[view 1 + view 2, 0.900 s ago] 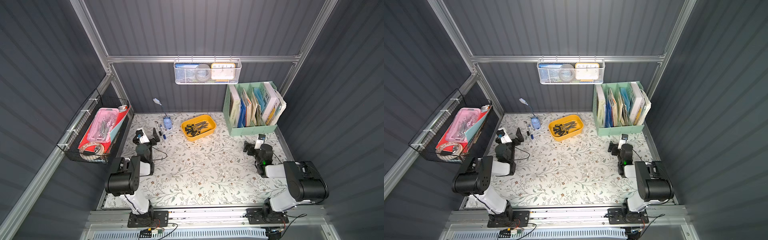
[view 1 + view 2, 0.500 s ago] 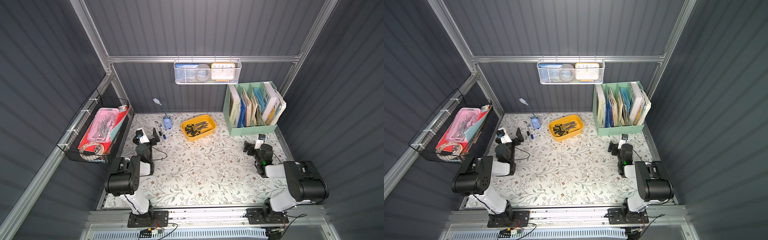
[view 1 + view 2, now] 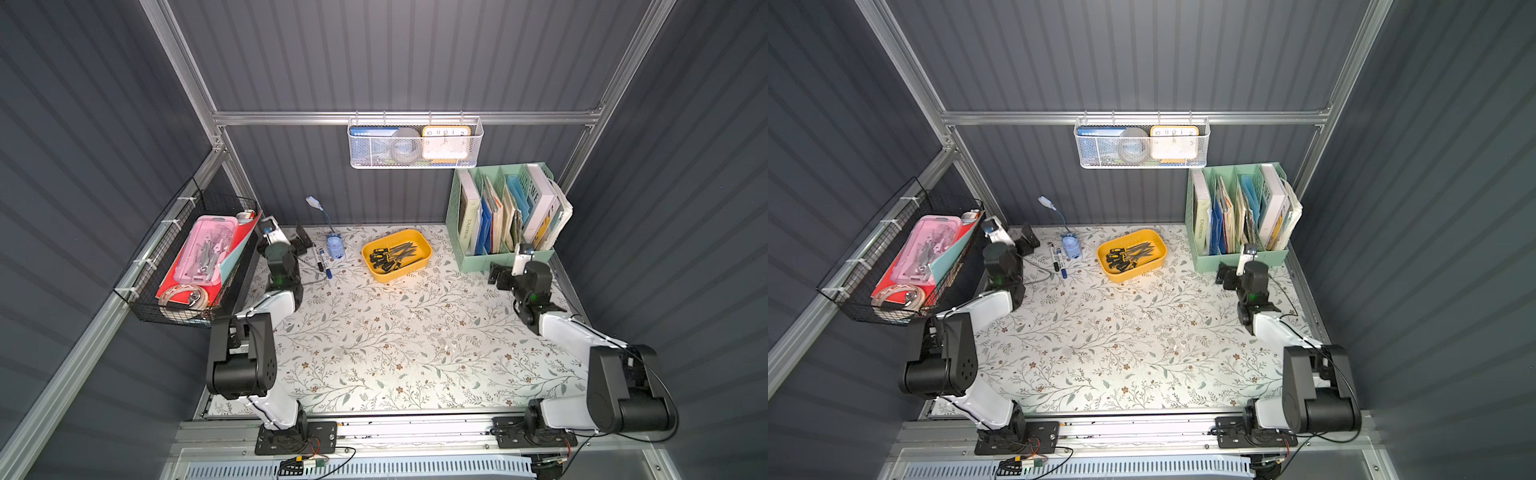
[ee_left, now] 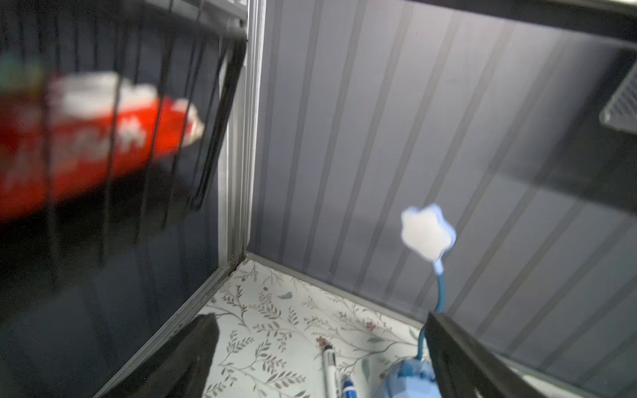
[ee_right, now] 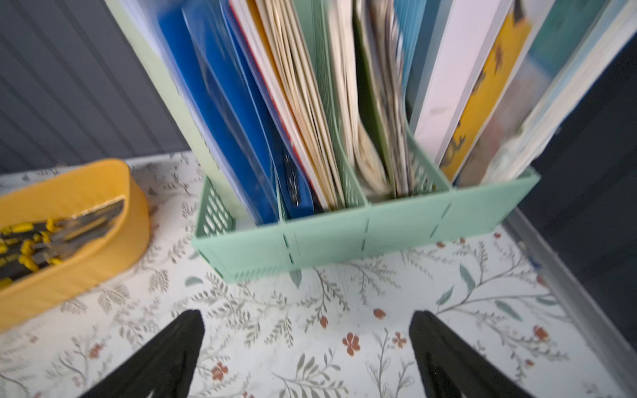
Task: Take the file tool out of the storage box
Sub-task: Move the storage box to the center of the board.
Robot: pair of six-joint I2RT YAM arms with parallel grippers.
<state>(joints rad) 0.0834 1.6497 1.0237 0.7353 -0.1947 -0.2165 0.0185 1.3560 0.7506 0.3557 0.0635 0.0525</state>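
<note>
**A:** Has anything moved just now?

**B:** Both arms, as I can see from above. Both arms are further forward than a moment ago, and the box's contents lie as before. The wrist views are smeared, so a move is under way. I'd judge the task just begun.

**A:** Left to right, then.

**B:** At the left of the frame, a wire basket [image 3: 174,318] holds a pink case [image 3: 205,249] of metal bits on a red folder [image 3: 174,286]. Next to it is the left gripper [image 3: 291,243], jaws wide apart and empty, aimed at the back corner. Then come two markers [image 3: 320,259] and a blue lamp [image 3: 335,248].

**A:** And the box?

**B:** The box [image 3: 399,273] is at centre, slightly above the middle of the frame. The files [image 3: 392,255] are heaped inside it, with black-and-yellow grips, and none is out. Higher up, a mesh basket [image 3: 374,153] on the rail holds a clock [image 3: 445,142].

**A:** And the right side?

**B:** A green organizer [image 3: 473,261] packed with books and folders. Just in front of it is the right gripper [image 3: 500,276], jaws wide apart and empty. Both grippers are well apart from the box.
</note>
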